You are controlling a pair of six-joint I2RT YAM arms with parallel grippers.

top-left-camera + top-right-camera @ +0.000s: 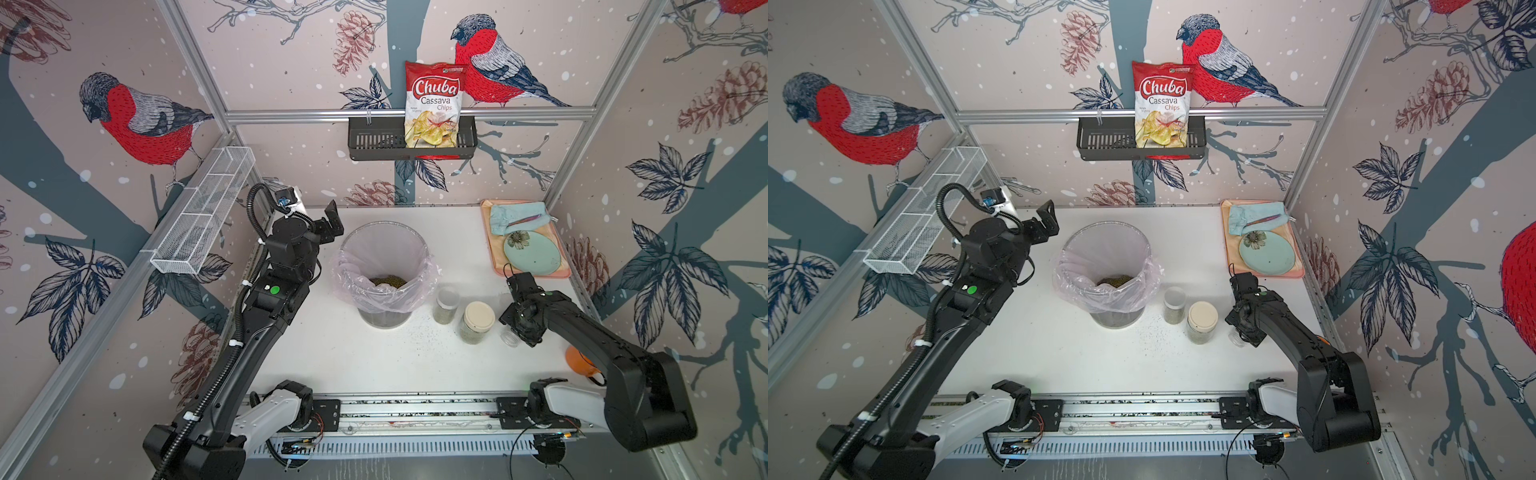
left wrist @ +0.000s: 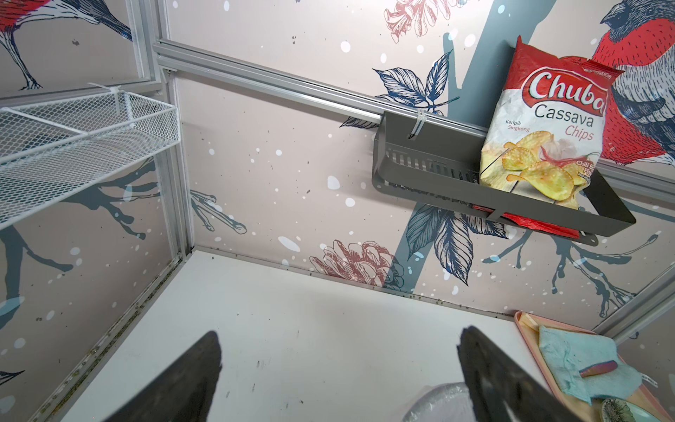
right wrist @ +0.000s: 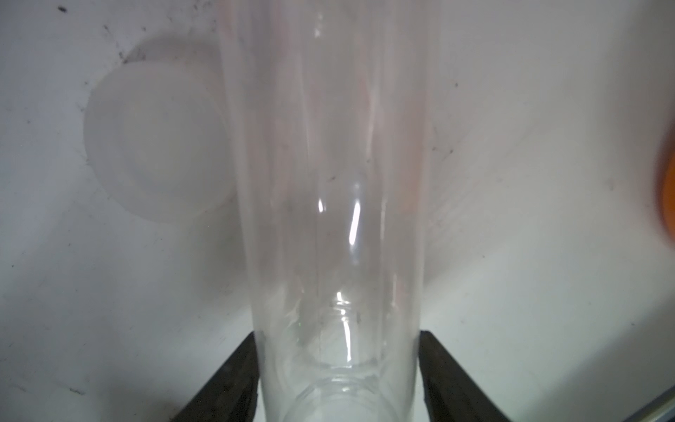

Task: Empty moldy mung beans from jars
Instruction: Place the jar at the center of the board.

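Right gripper (image 1: 521, 330), both top views: you have it pointed down over the tall tube (image 1: 509, 337) at the table's (image 1: 332, 353) right side; its jaws are hidden here.
Left gripper (image 1: 332, 218), both top views: raised to the left of the bin (image 1: 384, 226), spread wide, nothing held.
Jars, both top views: 3 in a row right of the bin: shorter cylinder (image 1: 446, 305), cream-lidded jar (image 1: 478, 322), then the tube.
Mung beans (image 1: 388, 281), both top views: heaped inside the bin's pink liner (image 1: 345, 270); more fill the lower part of the cylinder and the cream-lidded jar.
Left wrist view: the 2 fingers (image 2: 190, 376) stand far apart, nothing between them.
Right wrist view: the tube (image 3: 328, 182) is clear and empty. A finger sits at its wall on each side. You cannot tell whether they press it. A pale round cap (image 3: 153, 146) lies just beside it.
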